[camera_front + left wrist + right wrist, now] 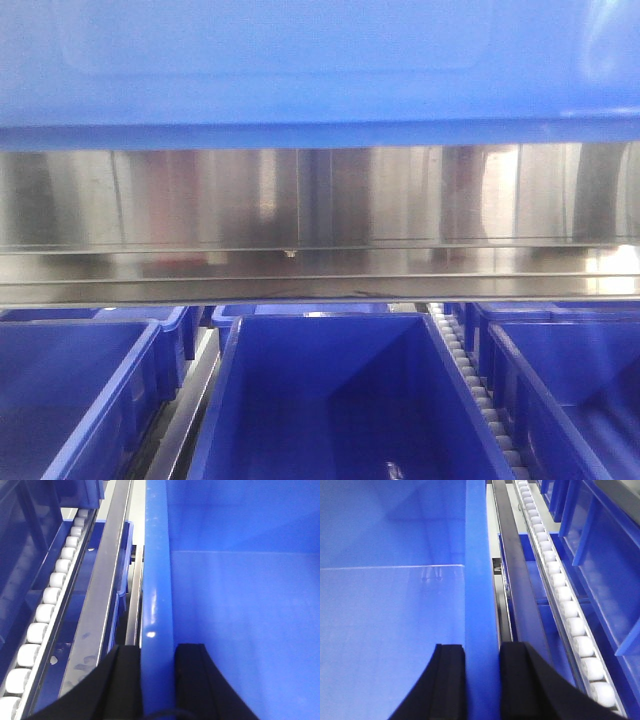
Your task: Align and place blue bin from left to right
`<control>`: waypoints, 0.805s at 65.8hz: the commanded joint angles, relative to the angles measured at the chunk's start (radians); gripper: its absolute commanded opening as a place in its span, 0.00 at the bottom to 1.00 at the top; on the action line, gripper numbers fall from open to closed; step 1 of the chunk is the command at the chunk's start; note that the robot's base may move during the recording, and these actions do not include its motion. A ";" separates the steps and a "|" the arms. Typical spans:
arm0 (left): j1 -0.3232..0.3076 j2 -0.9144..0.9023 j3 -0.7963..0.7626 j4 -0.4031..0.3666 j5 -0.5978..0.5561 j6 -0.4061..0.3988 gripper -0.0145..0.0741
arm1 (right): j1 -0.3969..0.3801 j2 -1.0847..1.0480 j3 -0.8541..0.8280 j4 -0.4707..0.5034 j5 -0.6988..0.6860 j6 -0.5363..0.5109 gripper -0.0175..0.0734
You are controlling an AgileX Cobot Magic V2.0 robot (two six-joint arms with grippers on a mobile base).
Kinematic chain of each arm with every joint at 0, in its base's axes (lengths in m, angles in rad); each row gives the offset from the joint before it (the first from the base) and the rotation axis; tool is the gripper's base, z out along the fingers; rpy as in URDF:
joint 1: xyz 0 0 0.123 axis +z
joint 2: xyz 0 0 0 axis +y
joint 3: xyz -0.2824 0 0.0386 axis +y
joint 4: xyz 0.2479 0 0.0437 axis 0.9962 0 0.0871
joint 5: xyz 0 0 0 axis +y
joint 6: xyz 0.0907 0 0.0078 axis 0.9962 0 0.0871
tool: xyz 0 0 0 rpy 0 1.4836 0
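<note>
Left fingers (pixel 195 680) pinching blue bin (pixel 240 610) rim, right fingers (pixel 451 685) gripping the opposite rim

Before us, a brushed stainless-steel panel (pixel 320 200) spans the rack from 9 to 3 o'clock, catching soft reflections. At 6 o'clock, navy bins (pixel 320 400) sit between a white roller track (pixel 472 380) and a steel rail (pixel 190 400).

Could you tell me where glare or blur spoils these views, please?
Front view: the blue bin fills the top, soft and washed out; the steel panel below shows smeared reflections. Left wrist view: a glare streak on the bin's rim above the left claw. Right wrist view: evenly lit, white rollers blown out.
</note>
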 commanded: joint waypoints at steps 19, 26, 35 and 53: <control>-0.012 0.000 -0.011 -0.019 -0.156 -0.006 0.04 | 0.009 0.000 -0.010 -0.020 -0.227 0.007 0.11; -0.012 0.000 -0.011 -0.019 -0.156 -0.006 0.04 | 0.009 0.000 -0.010 -0.020 -0.230 0.007 0.11; -0.012 0.000 -0.011 -0.019 -0.156 -0.006 0.04 | 0.009 0.000 -0.010 -0.020 -0.230 0.007 0.11; -0.012 0.000 -0.011 -0.015 -0.158 -0.006 0.04 | 0.009 0.000 -0.010 -0.020 -0.230 0.007 0.11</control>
